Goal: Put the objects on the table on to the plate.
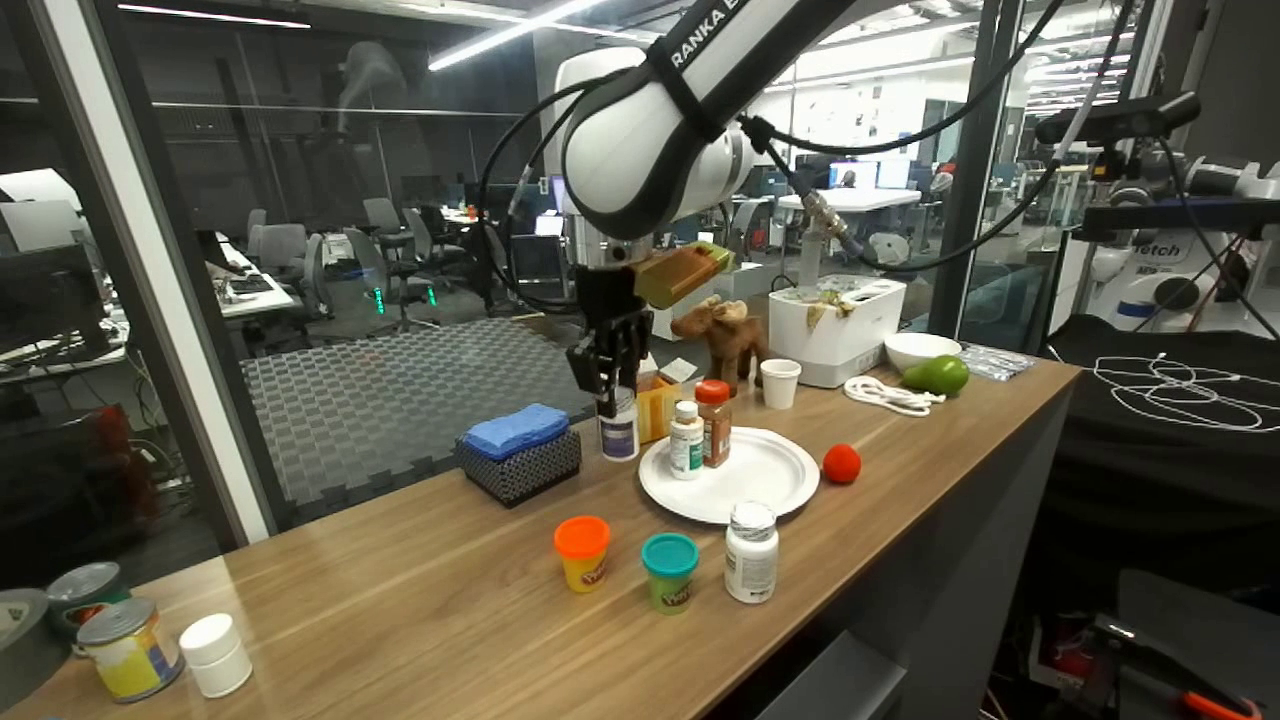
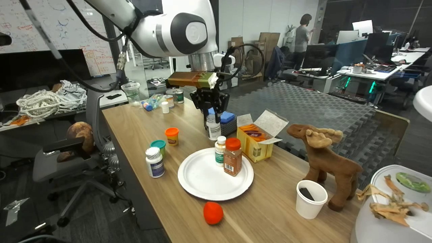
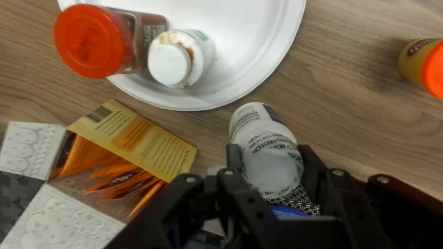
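A white bottle with a clear-wrapped top stands upright behind the plate, and my gripper is shut around its cap, one finger against each side. Whether its base touches the table I cannot tell. On the plate, side by side, stand a red-capped jar and a small white-capped bottle. On the wood near the plate are an orange-lidded cup, a green-lidded cup and another white bottle. A round red piece lies beside the plate's rim.
Close to the gripper are an open yellow box of orange packets and a dark woven box topped with blue cloth. A brown toy moose, a paper cup and a white tub stand farther along.
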Controlling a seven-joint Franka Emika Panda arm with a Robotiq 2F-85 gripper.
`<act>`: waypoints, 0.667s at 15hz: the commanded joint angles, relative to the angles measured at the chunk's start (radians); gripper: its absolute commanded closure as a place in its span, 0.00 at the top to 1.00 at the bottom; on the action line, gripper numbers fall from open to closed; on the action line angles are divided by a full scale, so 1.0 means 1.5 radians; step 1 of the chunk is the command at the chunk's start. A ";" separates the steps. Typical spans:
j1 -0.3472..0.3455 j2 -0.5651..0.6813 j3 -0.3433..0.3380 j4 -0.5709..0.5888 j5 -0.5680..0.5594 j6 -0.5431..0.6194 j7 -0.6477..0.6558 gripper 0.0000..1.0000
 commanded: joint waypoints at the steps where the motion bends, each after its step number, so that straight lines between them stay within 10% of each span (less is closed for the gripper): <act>1: -0.016 -0.082 -0.006 -0.061 0.000 -0.022 -0.001 0.19; 10: -0.066 -0.223 -0.026 -0.147 0.004 -0.009 0.014 0.19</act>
